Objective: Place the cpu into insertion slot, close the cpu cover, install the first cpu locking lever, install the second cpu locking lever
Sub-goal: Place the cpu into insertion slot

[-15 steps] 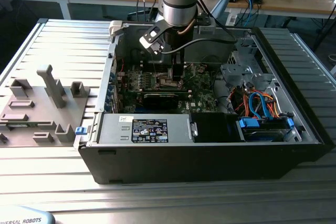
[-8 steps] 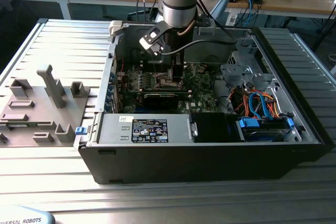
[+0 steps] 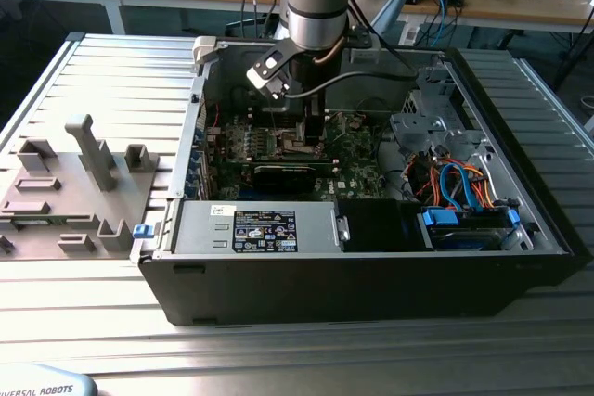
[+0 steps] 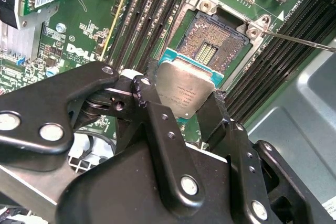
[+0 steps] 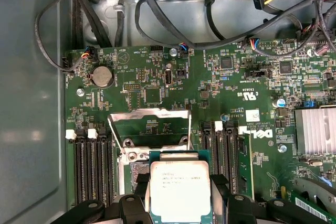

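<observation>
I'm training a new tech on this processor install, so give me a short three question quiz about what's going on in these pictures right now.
1. True or false: the cpu is already seated in the insertion slot.
2. The cpu cover is: A) shut over the insertion slot, B) swung up open, C) held in the gripper.
3. What is the gripper clamped on?

Key:
1. False; the cpu is held above the bare insertion slot.
2. B.
3. The cpu, gripped by its edges.
</observation>
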